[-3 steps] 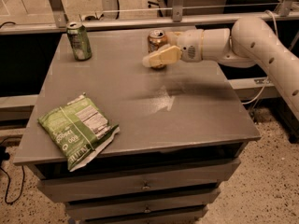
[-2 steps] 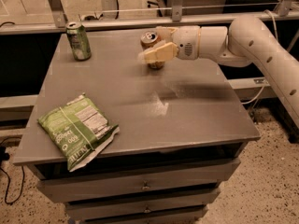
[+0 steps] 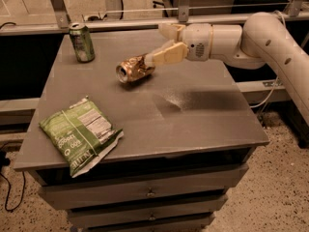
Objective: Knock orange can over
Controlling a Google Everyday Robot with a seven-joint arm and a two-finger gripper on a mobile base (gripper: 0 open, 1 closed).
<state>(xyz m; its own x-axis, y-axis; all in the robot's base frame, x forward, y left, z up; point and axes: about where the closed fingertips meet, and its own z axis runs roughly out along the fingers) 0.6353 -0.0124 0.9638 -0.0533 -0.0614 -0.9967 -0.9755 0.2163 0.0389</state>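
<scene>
Orange can (image 3: 135,67) on its side, upper centre.
We see the gripper (image 3: 156,45), fingers (image 3: 169,54) spread, above and to the right of it.
</scene>
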